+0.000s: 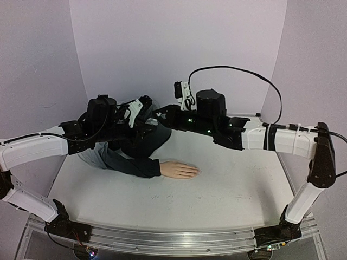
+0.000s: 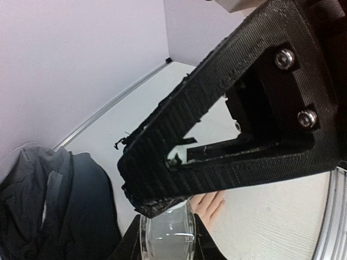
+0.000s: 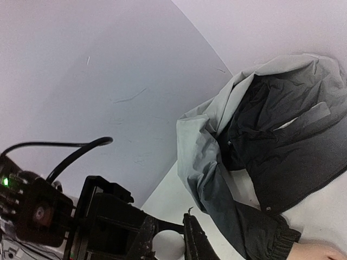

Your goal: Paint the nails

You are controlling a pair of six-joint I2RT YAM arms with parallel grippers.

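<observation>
From the top camera, finds the left gripper [image 1: 145, 106] and the right gripper [image 1: 160, 115] nose to nose at the back of the white table [image 1: 233, 184], above a navy-and-grey jacket [image 1: 135, 142]. Cannot tell from here how either is set: black housings in the way of the fingertips. Puts the mannequin hand [image 1: 179, 169] flat near the table's middle, poking out of the sleeve [image 1: 130, 162], well apart from both grippers. Places the nails [image 1: 194, 172] at its fingertips, pointing right, too small to make out. Shows a black cable [image 1: 238, 69] looping over the right arm.

From the left wrist, fills most of the frame with the right gripper's black ridged fingers [image 2: 179, 119], close together at the tips just above a small bottle [image 2: 165, 235], clear-walled. Cannot tell whether anything is pinched there. Catches pale mannequin fingers just beyond the bottle, and the jacket at lower left with a pale strip too blurred to read.

From the right wrist, shows the right gripper closed on the small bottle, a white round shape between two black fingers. Sets the jacket heaped against the wall on the right, cuff and a sliver of the hand in the bottom corner.
</observation>
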